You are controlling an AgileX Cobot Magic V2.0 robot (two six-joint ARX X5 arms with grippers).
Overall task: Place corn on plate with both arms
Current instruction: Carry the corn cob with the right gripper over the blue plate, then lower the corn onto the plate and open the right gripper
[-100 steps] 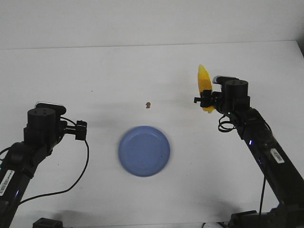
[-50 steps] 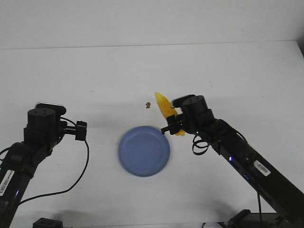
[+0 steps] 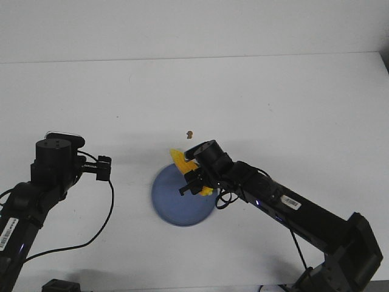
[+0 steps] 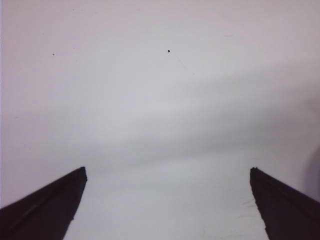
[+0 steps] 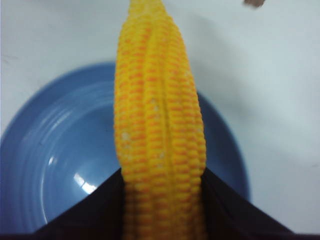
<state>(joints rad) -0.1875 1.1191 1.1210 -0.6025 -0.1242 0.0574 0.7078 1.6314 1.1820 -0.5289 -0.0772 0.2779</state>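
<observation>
Corn over the plate.
My right gripper pinched the corn above the plate; my left gripper was spread over bare table.

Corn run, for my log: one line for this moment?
right gripper: shut on corn | over plate | left gripper: open, idle

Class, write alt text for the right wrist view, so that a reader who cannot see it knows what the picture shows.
A bright yellow corn cob is clamped between the two black fingers of the right gripper, its tapered tip pointing away from the camera. Below it lies a round, shallow, periwinkle-blue plastic plate on a white table.
</observation>
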